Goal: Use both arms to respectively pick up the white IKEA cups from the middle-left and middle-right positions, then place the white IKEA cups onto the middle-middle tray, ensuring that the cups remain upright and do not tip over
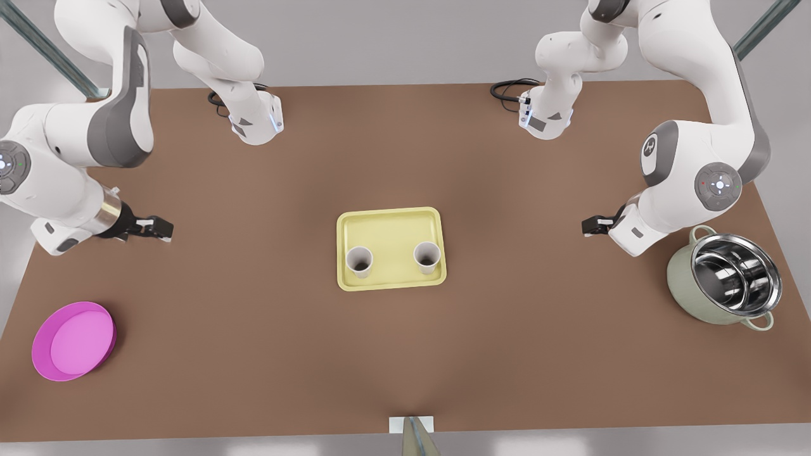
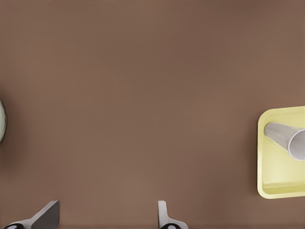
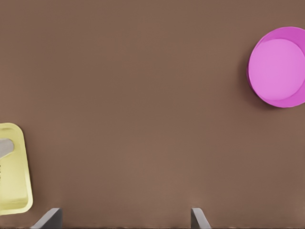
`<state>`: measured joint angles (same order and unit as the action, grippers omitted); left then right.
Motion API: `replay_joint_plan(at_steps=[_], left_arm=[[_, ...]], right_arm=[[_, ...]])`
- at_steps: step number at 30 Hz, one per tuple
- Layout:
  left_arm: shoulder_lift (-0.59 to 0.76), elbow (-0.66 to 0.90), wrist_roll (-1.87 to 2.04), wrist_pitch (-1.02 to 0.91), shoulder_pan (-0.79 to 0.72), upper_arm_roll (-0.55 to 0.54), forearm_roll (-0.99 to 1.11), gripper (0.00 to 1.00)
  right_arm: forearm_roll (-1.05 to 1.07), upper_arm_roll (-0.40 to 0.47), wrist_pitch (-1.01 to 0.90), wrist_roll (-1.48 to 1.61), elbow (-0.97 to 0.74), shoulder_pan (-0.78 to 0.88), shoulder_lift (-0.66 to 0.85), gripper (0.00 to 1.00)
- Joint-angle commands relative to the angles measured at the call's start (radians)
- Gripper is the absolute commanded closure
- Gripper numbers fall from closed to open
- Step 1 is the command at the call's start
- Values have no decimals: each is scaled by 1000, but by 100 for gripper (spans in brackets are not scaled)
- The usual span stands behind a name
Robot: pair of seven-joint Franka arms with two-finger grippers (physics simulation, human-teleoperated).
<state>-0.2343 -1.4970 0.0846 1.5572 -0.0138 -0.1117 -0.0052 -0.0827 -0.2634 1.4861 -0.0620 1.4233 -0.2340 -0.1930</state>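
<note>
Cups: two small off-white tapered cups upright on flat pale-yellow rounded tray, mid-table.
My left gripper: released, empty, near steel-lined pot.
My right gripper: released, empty, toward the magenta plate side.

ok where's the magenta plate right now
The magenta plate lies flat on the brown table near the corner at the front view's lower left, far from the yellow tray and nearest the right gripper.
</note>
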Motion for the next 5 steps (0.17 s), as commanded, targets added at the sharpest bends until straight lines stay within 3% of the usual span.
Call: replay_joint_plan(at_steps=[1, 5], left_arm=[[1, 1, -17, 0, 0, 0, 1, 0], [1, 1, -16, -2, -2, 0, 1, 0]], right_arm=[[26, 0, -24, 36, 91, -1, 53, 0], [43, 3, -15, 36, 97, -8, 52, 0]])
